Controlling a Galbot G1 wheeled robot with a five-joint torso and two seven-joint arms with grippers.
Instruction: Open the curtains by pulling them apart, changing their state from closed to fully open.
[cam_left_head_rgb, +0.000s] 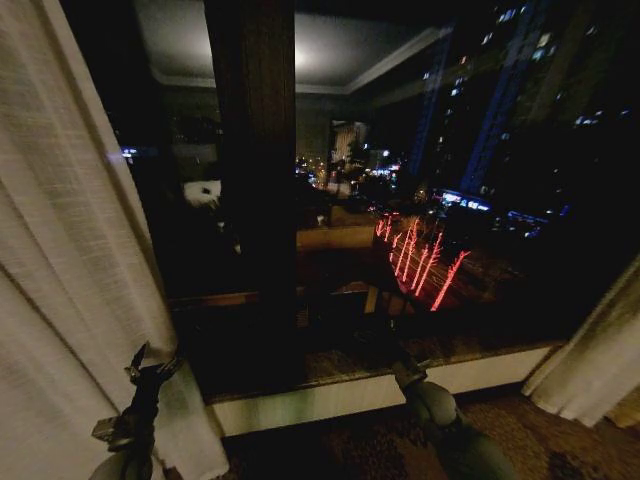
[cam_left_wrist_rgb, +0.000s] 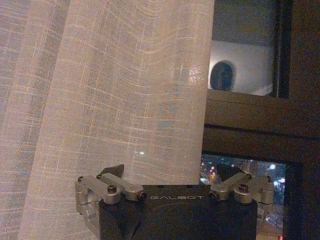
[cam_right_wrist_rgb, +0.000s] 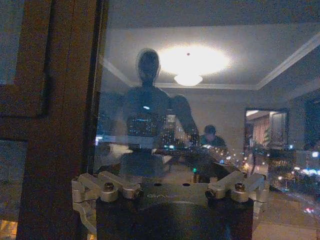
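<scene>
Showing dark glass across most of the head view, the window (cam_left_head_rgb: 420, 200) is largely uncovered, so the task looks close to done. One sheer panel of the curtains (cam_left_head_rgb: 70, 280) hangs bunched at 9 o'clock; the other panel (cam_left_head_rgb: 595, 365) is gathered at 4 o'clock. Dark window frame (cam_left_head_rgb: 255, 180) stands at centre. Left gripper (cam_left_head_rgb: 150, 365) sits at 7 o'clock against the left panel's edge, jaws spread wide, fabric between them but not clamped, likely for pushing it aside. Right gripper (cam_right_wrist_rgb: 172, 182) faces bare glass, wide open, holding nothing.
</scene>
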